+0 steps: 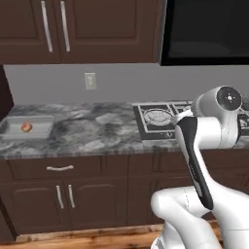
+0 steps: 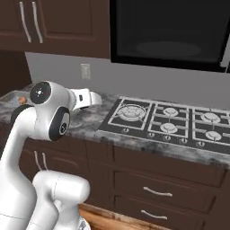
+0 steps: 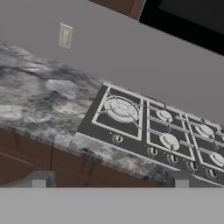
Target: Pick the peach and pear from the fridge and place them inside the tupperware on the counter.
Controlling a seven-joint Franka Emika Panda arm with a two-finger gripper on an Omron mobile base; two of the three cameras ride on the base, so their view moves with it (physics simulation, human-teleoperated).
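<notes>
The peach [image 1: 26,127] lies inside the grey tupperware [image 1: 43,127], at the far left of the marbled counter [image 1: 92,131]. A small orange part of it [image 2: 21,98] peeks out behind the arm in the right base view. My gripper [image 3: 109,183] is open, its two fingertips [image 3: 39,182] far apart with nothing between them. It hovers at the counter's front edge and looks toward the stove. My hand [image 2: 90,98] is in front of the counter, left of the stove and well right of the tupperware. The pear and the fridge are out of view.
A black gas stove [image 1: 155,119] with several burners is set into the counter on the right, under a dark microwave [image 2: 166,31]. A wall outlet [image 1: 90,80] sits on the grey backsplash. Dark brown cabinets [image 1: 63,194] with silver handles stand below.
</notes>
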